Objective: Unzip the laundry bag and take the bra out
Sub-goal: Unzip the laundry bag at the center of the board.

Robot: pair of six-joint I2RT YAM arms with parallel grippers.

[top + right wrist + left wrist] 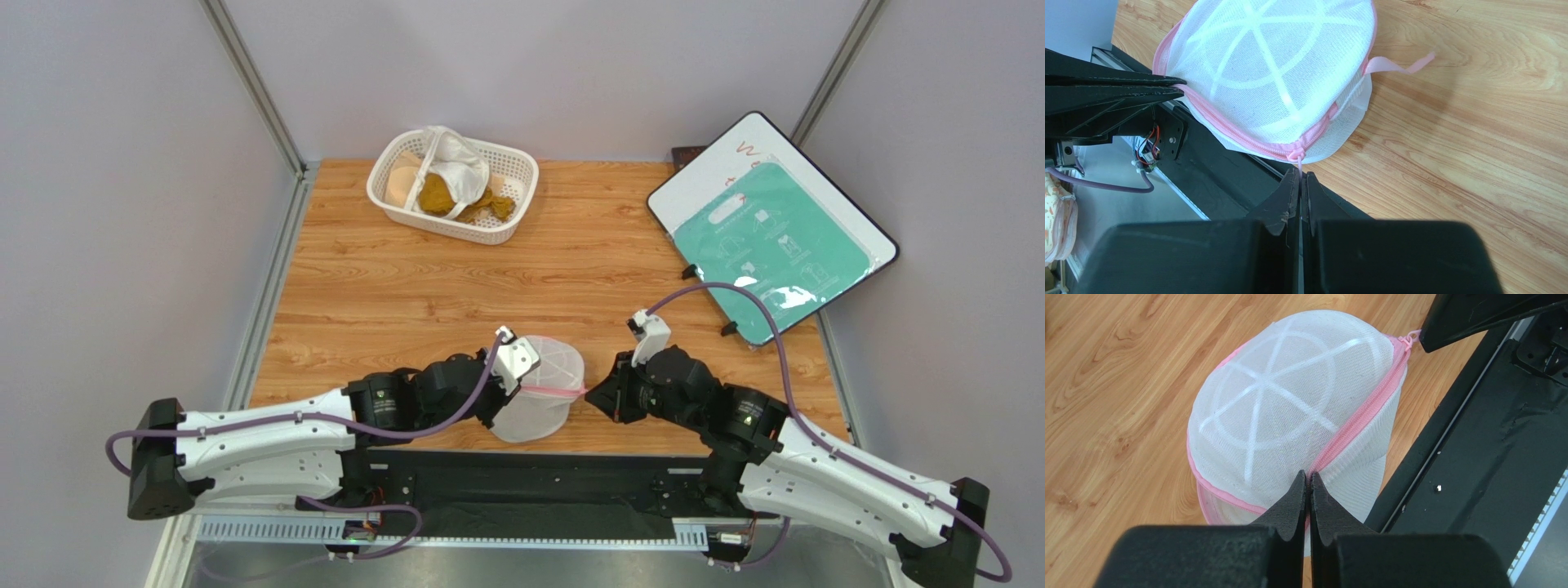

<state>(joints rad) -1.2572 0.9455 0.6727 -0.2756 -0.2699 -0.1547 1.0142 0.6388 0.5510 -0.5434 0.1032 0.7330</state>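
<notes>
The laundry bag [542, 387], a round white mesh pouch with pink zipper trim, hangs between both grippers at the table's near edge. My left gripper [503, 395] is shut on the bag's pink zipper seam [1352, 425], its tips [1309, 474] pinching the fabric. My right gripper [593, 393] is shut on the small pink zipper pull [1298, 156], which runs in between its tips [1301, 173]. The bag's ribbed dome [1272, 67] faces the right wrist camera, and a pink ribbon loop [1401, 63] sticks out at its far side. The zipper looks closed along its visible length. The bra is hidden.
A white lattice basket [515, 159] at the back left holds a mustard-brown cloth [438, 194] and a white cloth [464, 165]. A white board with a green sheet [773, 239] lies at the back right. The black base rail [528, 472] runs along the table's near edge.
</notes>
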